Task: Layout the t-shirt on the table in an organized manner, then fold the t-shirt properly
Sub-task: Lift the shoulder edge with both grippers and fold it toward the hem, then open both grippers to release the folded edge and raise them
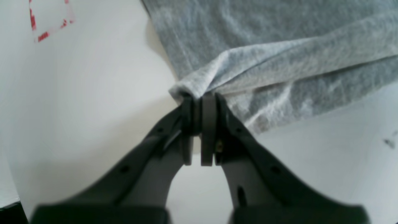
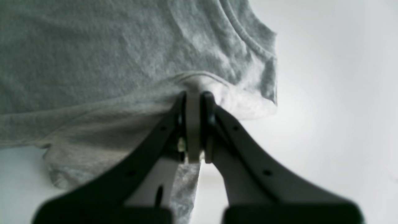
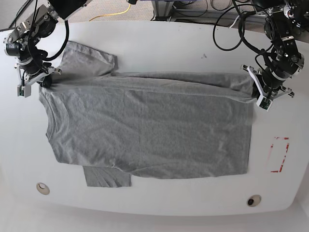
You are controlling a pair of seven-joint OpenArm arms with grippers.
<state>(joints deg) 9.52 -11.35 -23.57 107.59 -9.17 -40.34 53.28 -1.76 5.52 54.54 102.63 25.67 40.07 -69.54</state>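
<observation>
Grey t-shirt (image 3: 149, 130) partly lifted off white table (image 3: 159, 38), corners pinched by left hand (image 3: 254, 90) and right hand (image 3: 47, 83).

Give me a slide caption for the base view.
Both grippers, left and right, pinch the grey t-shirt along its far edge on the white table.

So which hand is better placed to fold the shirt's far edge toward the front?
Probably neither alone: the left hand pinches the t-shirt's hem corner, the right hand its shoulder corner, so together.
</observation>
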